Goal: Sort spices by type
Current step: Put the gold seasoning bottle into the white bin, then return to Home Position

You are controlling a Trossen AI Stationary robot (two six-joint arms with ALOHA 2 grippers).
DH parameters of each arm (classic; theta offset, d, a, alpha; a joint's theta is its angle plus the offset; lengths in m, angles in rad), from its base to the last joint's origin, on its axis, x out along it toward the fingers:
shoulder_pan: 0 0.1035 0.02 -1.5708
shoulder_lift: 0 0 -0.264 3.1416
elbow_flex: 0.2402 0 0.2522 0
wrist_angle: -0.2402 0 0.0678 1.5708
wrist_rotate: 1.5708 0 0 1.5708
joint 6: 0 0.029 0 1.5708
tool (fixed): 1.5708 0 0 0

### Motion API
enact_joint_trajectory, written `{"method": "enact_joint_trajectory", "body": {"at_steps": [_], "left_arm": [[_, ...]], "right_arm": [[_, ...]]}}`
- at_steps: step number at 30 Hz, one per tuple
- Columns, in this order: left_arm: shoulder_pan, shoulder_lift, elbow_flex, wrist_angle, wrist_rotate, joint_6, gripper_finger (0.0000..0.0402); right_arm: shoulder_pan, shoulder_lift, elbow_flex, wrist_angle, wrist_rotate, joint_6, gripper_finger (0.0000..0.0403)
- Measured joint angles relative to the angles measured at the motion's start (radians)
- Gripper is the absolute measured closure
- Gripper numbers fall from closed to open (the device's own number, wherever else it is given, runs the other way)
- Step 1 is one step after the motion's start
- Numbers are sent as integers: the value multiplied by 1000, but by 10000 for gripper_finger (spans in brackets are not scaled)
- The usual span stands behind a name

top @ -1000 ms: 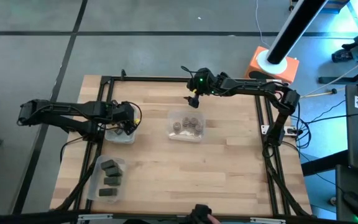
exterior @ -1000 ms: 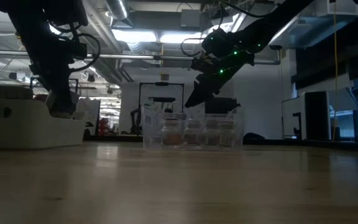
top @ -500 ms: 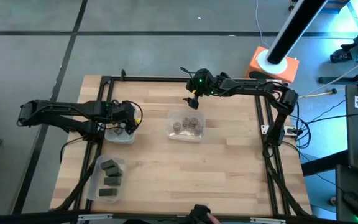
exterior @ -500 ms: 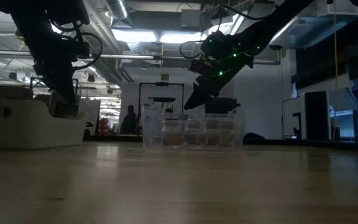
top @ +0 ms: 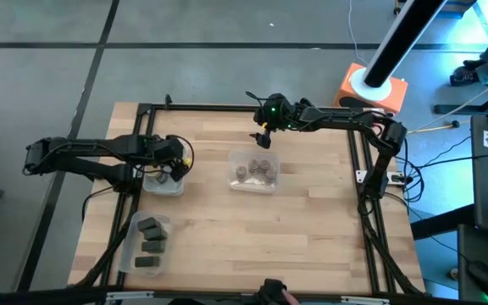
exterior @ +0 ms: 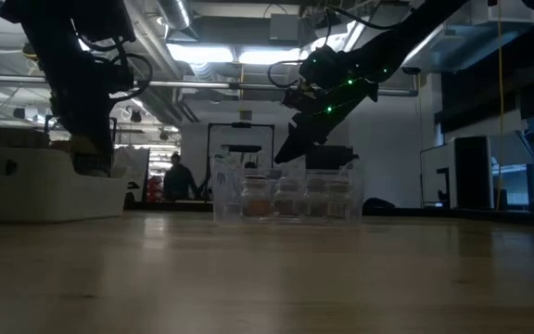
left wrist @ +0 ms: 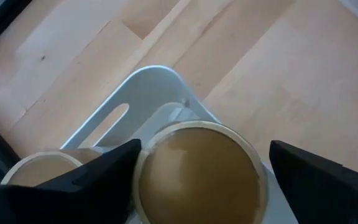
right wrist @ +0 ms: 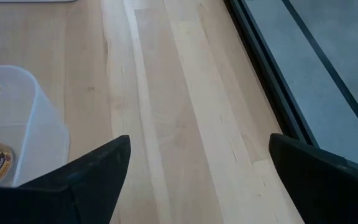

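A tan-topped jar (left wrist: 197,177) stands in a clear tray (top: 164,181) at the table's left, and a second tan top (left wrist: 37,167) shows beside it. My left gripper (top: 173,172) hangs over this tray, open, with one finger on either side of the first jar. Several squat round jars (top: 255,170) sit in the middle tray (top: 237,182). Four dark packets (top: 150,244) lie in the near left tray (top: 133,222). My right gripper (top: 263,137) hovers open above bare wood, just beyond the middle tray's far edge. My left gripper comes at the jar from above, slanting down. One finger (left wrist: 114,165) shows right against the rim of the jar's tan top (left wrist: 143,163), and I cannot tell whether it touches. The other finger (left wrist: 303,168) stands clear of the jar.
Black frame rails (top: 145,127) run around the table. An orange and white block (top: 373,85) sits off the far right corner. Bare wood (top: 312,229) fills the table's right and near half. A corner of the middle tray (right wrist: 23,118) shows in the right wrist view.
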Motion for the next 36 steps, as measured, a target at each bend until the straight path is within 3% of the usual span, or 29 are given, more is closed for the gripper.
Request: {"method": "enact_joint_trajectory", "body": {"at_steps": [10,14,18,22,28,36], "left_arm": [[0,-1,140,-53,13,103,54],[0,-1,166,-37,-4,158,58],[0,1,166,-18,-64,201,91],[-4,2,166,7,-62,225,152],[-40,0,166,10,-57,228,267],[-125,-6,165,83,-55,234,389]], "right_arm": [[0,0,22,-36,17,8,23],[0,-19,61,-114,-29,8,23],[0,-81,62,-124,-52,11,23],[0,-143,62,-171,-51,10,37],[0,-223,39,-245,-58,10,115],[0,-362,-113,-247,-105,33,284]]}}
